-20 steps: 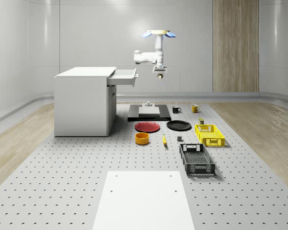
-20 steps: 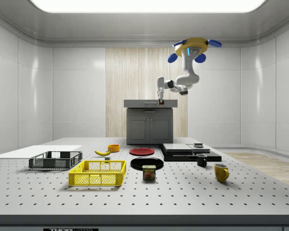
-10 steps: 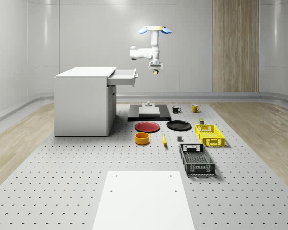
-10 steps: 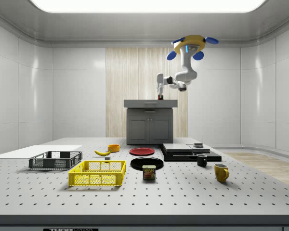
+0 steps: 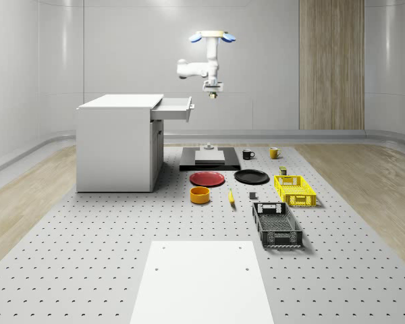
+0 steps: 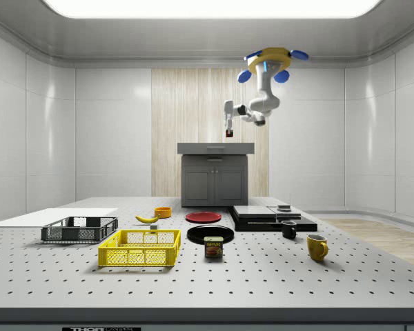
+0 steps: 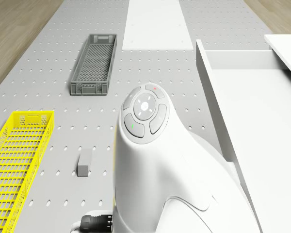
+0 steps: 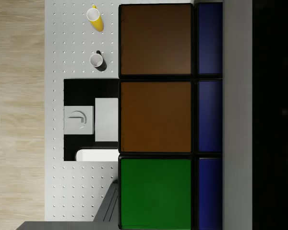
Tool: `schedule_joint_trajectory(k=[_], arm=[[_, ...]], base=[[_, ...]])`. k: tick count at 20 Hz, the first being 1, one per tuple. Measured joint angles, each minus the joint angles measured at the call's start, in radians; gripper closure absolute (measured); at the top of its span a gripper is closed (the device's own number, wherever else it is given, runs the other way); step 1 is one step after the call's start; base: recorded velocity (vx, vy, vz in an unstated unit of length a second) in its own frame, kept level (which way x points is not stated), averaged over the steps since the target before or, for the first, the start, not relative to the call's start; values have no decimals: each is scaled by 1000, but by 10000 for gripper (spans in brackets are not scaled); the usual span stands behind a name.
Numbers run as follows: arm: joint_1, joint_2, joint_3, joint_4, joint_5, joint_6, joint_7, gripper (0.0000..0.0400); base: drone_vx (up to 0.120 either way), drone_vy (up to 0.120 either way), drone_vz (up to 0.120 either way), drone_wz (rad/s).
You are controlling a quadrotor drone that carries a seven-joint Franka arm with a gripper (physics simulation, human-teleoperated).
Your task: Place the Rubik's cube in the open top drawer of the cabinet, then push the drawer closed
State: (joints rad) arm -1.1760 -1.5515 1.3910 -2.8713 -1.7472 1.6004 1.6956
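I have the drone (image 5: 210, 36) hovering high above the worktop (image 5: 88, 256), just off the open end of the cabinet's (image 5: 115, 145) top drawer (image 5: 173, 108). From the whole-scene camera, the pincer (image 5: 211, 90) hangs at roughly two o'clock from the drawer front, apart from it and a little higher. The pincer is clenched on the Rubik's cube (image 8: 156, 115); the wrist camera shows brown, green and blue squares close up. From the side camera the cube (image 6: 228, 132) looks like a small dark speck above the cabinet top (image 6: 215, 147), though I can hardly make it out there. The drawer stands pulled out.
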Motion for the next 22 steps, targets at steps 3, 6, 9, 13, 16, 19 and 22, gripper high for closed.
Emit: schedule_joint_trajectory(k=[3,6,9,13,16,19,22], arm=[[0,-2,0,0,1,2,0,75],[-1,-4,1,0,2,4,1,75],[-1,-6,1,0,2,5,1,75],[-2,-8,1,0,3,7,1,75],[-2,-10,1,0,4,9,1,75],[-2,-11,1,0,4,10,2,75],[-2,-12,2,0,5,12,2,75]], base=[[40,-120,0,0],[120,-120,107,0],[120,-120,53,0],[40,-120,0,0],[0,-120,0,0],[0,-120,0,0],[0,-120,0,0]])
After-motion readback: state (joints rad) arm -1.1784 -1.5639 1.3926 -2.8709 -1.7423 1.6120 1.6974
